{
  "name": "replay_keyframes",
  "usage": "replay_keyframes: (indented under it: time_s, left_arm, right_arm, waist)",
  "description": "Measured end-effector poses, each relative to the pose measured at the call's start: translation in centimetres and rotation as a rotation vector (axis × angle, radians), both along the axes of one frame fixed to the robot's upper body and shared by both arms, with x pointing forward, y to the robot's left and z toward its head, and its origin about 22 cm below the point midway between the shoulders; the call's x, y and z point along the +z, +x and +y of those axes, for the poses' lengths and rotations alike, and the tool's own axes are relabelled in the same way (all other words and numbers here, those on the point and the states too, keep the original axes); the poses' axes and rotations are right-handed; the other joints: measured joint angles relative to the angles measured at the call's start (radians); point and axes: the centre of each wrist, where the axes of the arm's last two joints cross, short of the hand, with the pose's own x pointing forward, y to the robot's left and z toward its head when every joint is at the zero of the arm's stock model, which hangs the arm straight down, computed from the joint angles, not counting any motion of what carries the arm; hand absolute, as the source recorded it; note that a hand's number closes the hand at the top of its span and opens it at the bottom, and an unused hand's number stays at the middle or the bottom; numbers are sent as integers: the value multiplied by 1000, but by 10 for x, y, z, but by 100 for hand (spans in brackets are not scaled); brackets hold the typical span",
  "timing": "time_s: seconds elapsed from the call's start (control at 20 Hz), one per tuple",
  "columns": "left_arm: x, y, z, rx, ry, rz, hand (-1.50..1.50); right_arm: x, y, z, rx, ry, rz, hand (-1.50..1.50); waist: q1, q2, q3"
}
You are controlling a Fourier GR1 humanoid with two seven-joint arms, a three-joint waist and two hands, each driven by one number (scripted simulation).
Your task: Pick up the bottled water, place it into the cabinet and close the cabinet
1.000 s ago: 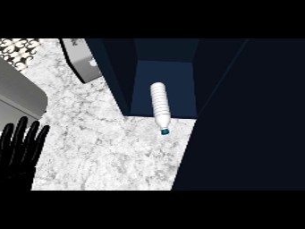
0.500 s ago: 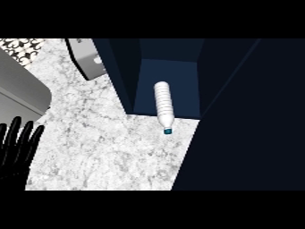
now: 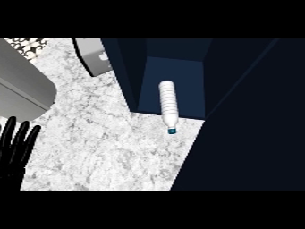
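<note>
Bottled water [image 3: 168, 106]: lying half inside the open cabinet [image 3: 174, 71], teal cap out over the counter [image 3: 108, 147].
My left hand [image 3: 8, 145]: at the counter's left edge, well apart from the bottle, fingers straight, holding nothing.

Left robot hand [image 3: 9, 145] cut off at left edge, right robot hand unseen

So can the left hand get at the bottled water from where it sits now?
Probably yes. The left hand rests open at the lower left edge, and only bare marble counter lies between it and the bottled water, which lies partly inside the open cabinet.
</note>
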Motion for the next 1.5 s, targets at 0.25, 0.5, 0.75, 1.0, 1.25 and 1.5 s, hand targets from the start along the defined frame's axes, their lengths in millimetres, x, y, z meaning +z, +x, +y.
replay_keyframes:
  time_s: [0.25, 0.5, 0.75, 1.0, 1.25, 1.5]
  left_arm:
    - [3, 2, 1, -30, 3, -19, -150]
    - [5, 5, 3, -56, 8, -27, -150]
    - [4, 4, 8, -40, 11, -20, -150]
    - [2, 1, 13, -18, 9, -16, -150]
    - [1, 1, 15, -18, 6, -13, -150]
    - [2, 2, 14, -36, 0, -16, -150]
  right_arm:
    - [-9, 5, 3, 96, 45, 131, 150]
    - [-19, 9, 8, 178, 96, 273, 150]
    - [-24, 12, 2, 119, 170, 342, 150]
    - [-28, 19, -6, -6, 257, 375, 150]
    - [-31, 38, -17, -134, 336, 378, 150]
    - [-41, 79, -14, -338, 397, 439, 150]
  waist:
    - [41, 21, -1]
    - [55, 28, -1]
    - [30, 18, 0]
    - [8, 10, -2]
    - [5, 10, -2]
    - [21, 17, 3]
